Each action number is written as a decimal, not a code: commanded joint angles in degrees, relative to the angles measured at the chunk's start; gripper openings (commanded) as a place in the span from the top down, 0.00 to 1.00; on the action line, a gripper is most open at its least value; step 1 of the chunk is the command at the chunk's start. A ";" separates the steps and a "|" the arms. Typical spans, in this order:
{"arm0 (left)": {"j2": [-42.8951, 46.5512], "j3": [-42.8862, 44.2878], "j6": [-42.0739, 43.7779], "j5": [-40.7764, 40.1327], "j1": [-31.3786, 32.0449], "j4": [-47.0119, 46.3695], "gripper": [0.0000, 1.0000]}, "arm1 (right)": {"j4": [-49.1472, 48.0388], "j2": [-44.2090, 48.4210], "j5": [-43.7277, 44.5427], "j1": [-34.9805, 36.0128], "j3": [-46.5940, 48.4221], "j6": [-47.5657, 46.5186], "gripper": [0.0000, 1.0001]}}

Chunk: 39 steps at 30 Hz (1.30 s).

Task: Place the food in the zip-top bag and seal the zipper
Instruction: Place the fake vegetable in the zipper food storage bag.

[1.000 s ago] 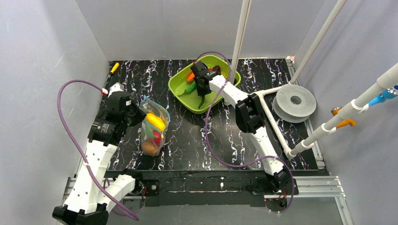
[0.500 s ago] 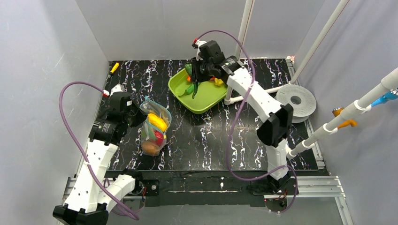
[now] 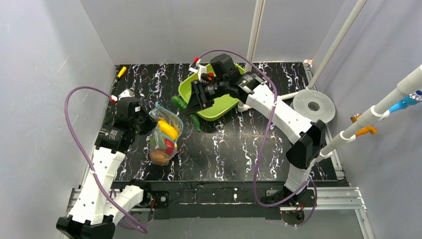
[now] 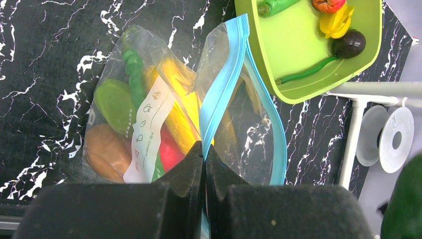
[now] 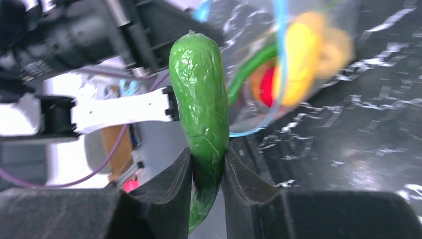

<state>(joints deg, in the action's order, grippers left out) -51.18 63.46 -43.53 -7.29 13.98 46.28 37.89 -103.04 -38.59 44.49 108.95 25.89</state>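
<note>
The clear zip-top bag (image 3: 164,137) lies left of centre with yellow, red, green and orange-brown food inside. My left gripper (image 3: 145,122) is shut on its blue-teal zipper (image 4: 224,84) at one end (image 4: 204,149), and the bag's (image 4: 149,99) mouth gapes open. My right gripper (image 3: 193,108) is shut on a glossy green cucumber (image 3: 178,103), held in the air between the tray and the bag. In the right wrist view the cucumber (image 5: 201,99) stands up from my right gripper (image 5: 206,164), with the blurred bag (image 5: 298,59) beyond it.
The lime-green tray (image 3: 219,107) at the back centre holds a green pepper (image 4: 273,6), a yellow piece (image 4: 338,22), a dark round piece (image 4: 348,44) and a thin green bean (image 4: 308,69). A white spool (image 3: 313,107) and white pipes stand at the right.
My right arm lifted the green cucumber out of the tray and swung it left toward the bag. My left gripper has kept its hold on the zipper.
</note>
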 commanded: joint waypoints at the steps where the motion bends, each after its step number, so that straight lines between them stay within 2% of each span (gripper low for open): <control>1: 0.99 0.16 -0.07 0.56 -0.35 -0.18 1.00 | -4.58 -2.81 -9.58 4.82 4.51 5.43 0.99; 9: 3.19 0.14 -0.23 0.10 -0.30 1.19 1.00 | 1.17 -10.86 -5.03 8.85 13.68 7.55 0.99; 13: 3.24 0.58 -0.19 0.32 -0.34 2.05 1.00 | 5.41 -12.76 1.40 9.06 16.09 7.69 0.99; 19: 4.14 -0.07 -0.60 0.96 -0.35 1.36 1.00 | 9.83 -15.41 8.55 9.57 18.99 7.43 0.93; 34: 3.69 0.98 -0.99 3.73 -0.33 1.61 1.00 | 6.70 -20.94 14.53 10.44 25.75 6.71 0.44; 39: 3.63 1.05 -0.85 3.50 -0.32 1.60 1.00 | 6.06 -20.85 15.26 11.12 26.94 4.62 0.33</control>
<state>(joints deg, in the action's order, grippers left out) -48.10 63.35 -44.16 -4.29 13.98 47.42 46.46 -124.11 -24.84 54.92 132.57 32.64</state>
